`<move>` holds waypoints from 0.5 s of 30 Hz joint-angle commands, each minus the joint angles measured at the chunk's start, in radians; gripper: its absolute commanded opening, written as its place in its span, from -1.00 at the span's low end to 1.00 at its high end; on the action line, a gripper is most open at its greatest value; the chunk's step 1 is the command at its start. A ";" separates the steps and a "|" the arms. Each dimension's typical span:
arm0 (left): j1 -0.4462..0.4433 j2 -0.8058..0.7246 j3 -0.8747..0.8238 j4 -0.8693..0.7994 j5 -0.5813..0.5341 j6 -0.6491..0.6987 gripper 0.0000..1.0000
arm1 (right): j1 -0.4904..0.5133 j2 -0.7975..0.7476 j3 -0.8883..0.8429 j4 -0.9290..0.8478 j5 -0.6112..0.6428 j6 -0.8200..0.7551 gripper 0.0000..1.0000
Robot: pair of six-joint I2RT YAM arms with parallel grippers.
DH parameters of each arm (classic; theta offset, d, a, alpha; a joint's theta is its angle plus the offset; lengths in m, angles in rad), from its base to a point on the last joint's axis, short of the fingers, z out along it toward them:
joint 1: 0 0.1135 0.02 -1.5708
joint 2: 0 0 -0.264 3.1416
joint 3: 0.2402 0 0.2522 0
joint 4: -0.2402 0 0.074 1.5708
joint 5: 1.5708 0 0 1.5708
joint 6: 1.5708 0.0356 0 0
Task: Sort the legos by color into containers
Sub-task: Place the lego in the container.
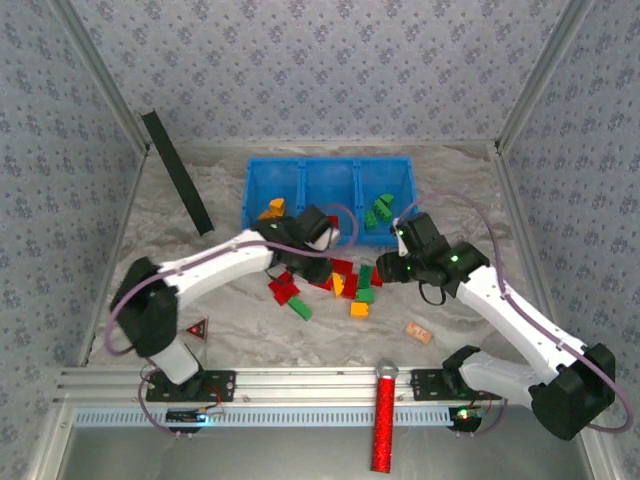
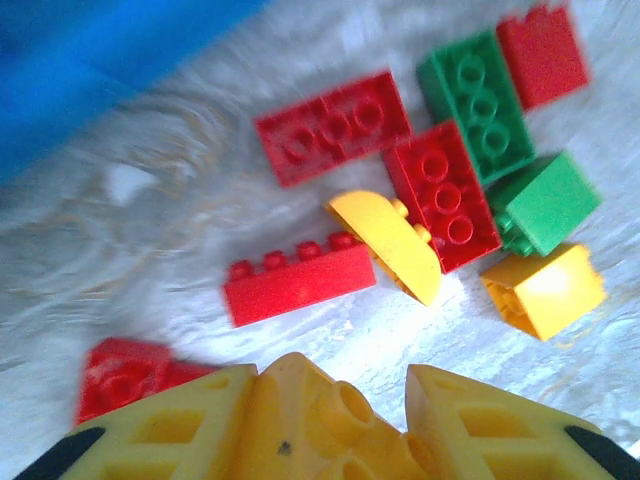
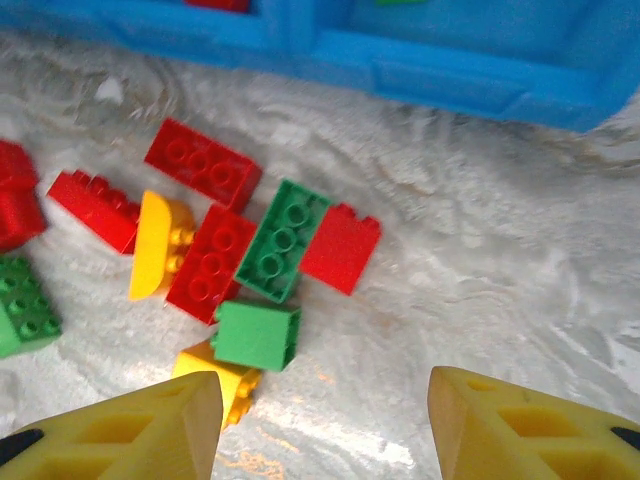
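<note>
Your left end effector [image 2: 330,388] has its jaws drawn in on what looks like a yellow brick [image 2: 300,415]. Brick and fingers are nearly the same colour, so check that the grip sits square before you travel. Below it the loose legos [image 2: 400,190] lie scattered on the worktop [image 2: 150,220], and the blue wall of the containers [image 2: 90,70] is just beyond them.

The step in hand, as I read it, is carrying that brick to the yellow compartment. Raise it clear of the front wall first, then bring it over the left compartment. Centre it well inside the dividers and let go low, so it cannot bounce into the neighbouring section. Mind your other arm, which is close by over the same pile.

Your right end effector [image 3: 325,380] stands partly open with nothing between its fingers. It hovers over the pile, with a green brick [image 3: 257,335] just ahead of its left finger. That looks like a sensible next pick once the left arm is out of the way.

Seen from above, the left compartment holds yellow-orange bricks [image 1: 274,209] and the right one holds green bricks [image 1: 380,212]. Your left wrist hides part of the middle compartment. In the right wrist view a sliver of red [image 3: 215,4] shows over the wall, left of a divider. It is probably a red brick in the middle section, but I cannot say for certain.
</note>
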 commanded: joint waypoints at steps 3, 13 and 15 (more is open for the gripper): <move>0.117 -0.126 0.052 -0.083 0.032 -0.021 -0.42 | 0.076 0.056 0.016 0.032 -0.028 0.020 0.17; 0.329 -0.130 0.084 -0.054 0.081 -0.041 -0.39 | 0.266 0.317 0.196 0.068 0.019 -0.179 0.22; 0.362 -0.097 0.109 -0.048 0.074 -0.044 -0.39 | 0.290 0.360 0.229 0.082 0.038 -0.276 0.24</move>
